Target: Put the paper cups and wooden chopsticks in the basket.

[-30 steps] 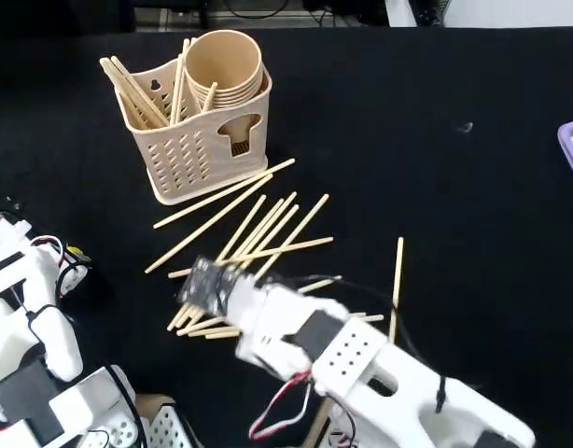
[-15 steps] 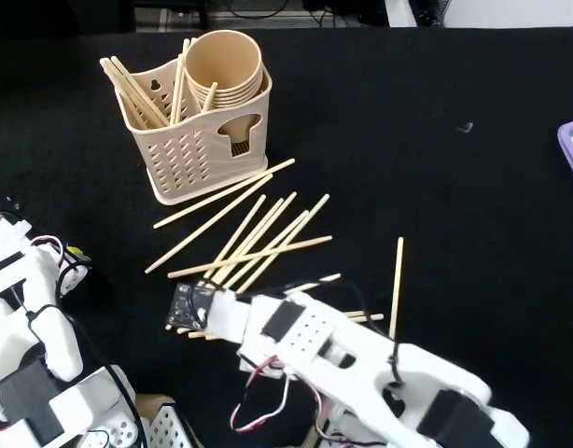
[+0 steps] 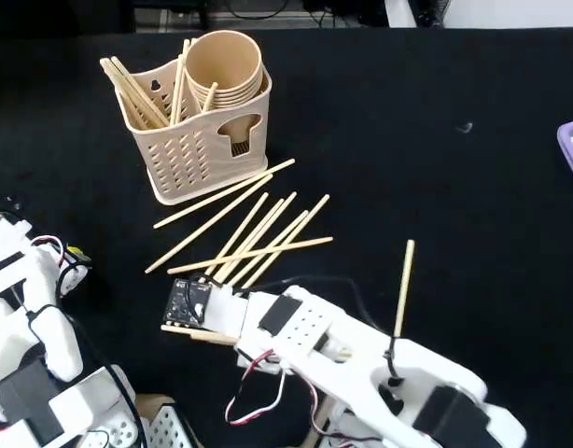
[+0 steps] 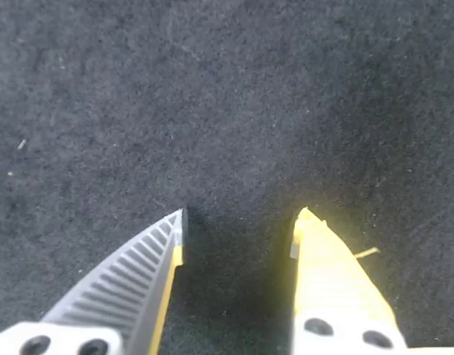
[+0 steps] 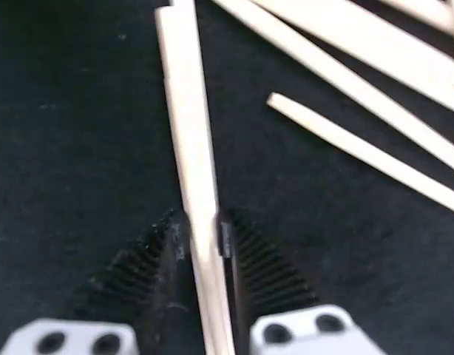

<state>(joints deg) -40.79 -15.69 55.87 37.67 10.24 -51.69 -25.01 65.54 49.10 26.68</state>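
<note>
Here, on the tabletop (image 3: 436,168), the basket (image 3: 188,154) stands far left, well beyond the right hand (image 5: 201,222), which has two chopsticks (image 5: 184,111) lengthwise between its jaws, beside the loose pile (image 3: 268,233). The left hand (image 4: 238,218), near left, hangs open, holding nothing.

scattered chopsticks (image 3: 258,233) and the right arm (image 3: 305,327) crowd the basket's (image 3: 188,154) near side.

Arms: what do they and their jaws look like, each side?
Both are white shells with black motor blocks. The right arm has a perforated panel and red, white and black cables beneath; its jaws are black and ribbed. The left arm has one grey ribbed jaw and one yellow, on white mounts with screw holes.
</note>
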